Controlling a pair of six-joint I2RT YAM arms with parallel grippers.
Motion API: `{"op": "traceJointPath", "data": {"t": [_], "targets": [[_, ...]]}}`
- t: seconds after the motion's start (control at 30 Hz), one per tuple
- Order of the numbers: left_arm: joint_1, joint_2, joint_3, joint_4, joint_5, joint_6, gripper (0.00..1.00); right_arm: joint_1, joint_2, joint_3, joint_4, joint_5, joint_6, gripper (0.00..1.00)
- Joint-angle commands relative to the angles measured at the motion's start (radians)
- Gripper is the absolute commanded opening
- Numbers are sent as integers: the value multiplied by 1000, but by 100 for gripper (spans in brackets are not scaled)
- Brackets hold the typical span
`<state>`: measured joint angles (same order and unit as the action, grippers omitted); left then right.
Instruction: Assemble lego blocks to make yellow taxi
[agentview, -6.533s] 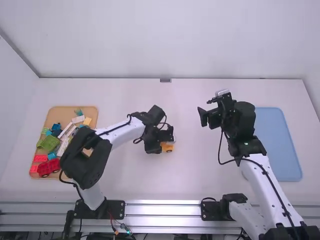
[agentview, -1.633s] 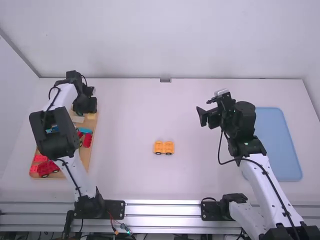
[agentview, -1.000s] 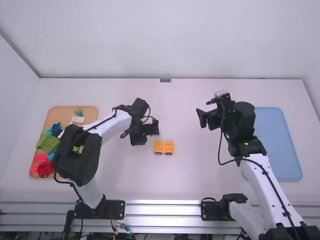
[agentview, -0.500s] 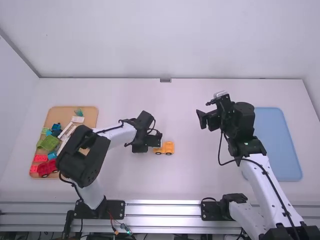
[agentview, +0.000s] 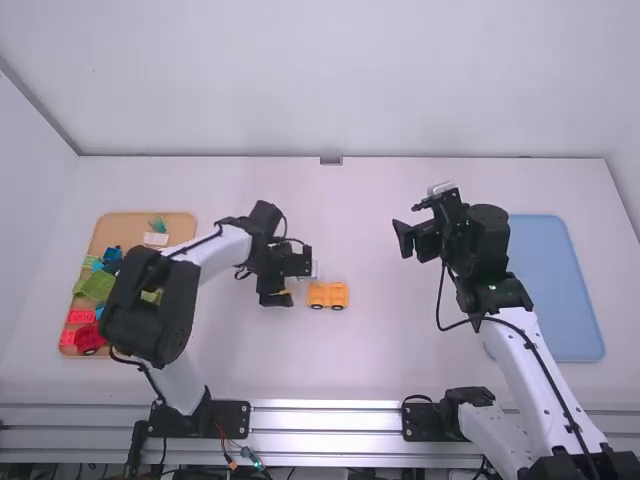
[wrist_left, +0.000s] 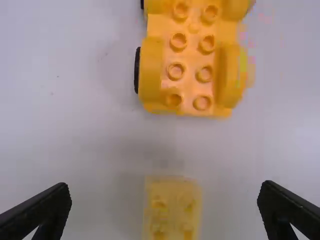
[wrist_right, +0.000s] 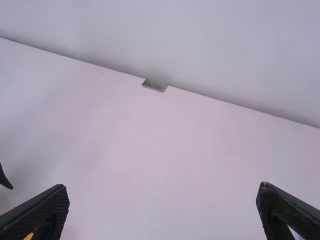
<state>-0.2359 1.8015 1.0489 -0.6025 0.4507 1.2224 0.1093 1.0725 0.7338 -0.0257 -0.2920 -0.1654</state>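
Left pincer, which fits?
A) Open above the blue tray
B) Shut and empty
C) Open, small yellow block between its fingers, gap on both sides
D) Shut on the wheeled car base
C: the left pincer has its fingers wide apart, and the small yellow block shows between them, touching neither.

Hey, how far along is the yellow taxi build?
Early on, it seems. Done: the wheeled yellow base stands on the table, its visible studs bare. In hand: nothing gripped; the left gripper is open around a loose yellow block. Left: probably fitting that block onto the base, then perhaps pieces from the tan tray.
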Motion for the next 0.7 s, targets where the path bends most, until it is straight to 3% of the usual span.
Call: {"op": "traceJointPath", "data": {"t": [0.0, 0.33, 0.5, 0.57, 0.67], "targets": [[112, -27, -13, -20, 322, 163, 99, 2, 0, 39, -6, 0, 4, 99], [301, -27, -76, 58, 455, 35, 99, 3, -1, 39, -7, -3, 4, 99], [300, -24, -185, 103, 539, 401, 100, 3, 0, 39, -10, -58, 26, 99], [306, -24, -222, 109, 587, 480, 99, 3, 0, 39, -39, -156, -91, 99], [307, -22, -259, 192, 624, 393, 99, 2, 17, 34, -113, -374, -321, 99]]}}
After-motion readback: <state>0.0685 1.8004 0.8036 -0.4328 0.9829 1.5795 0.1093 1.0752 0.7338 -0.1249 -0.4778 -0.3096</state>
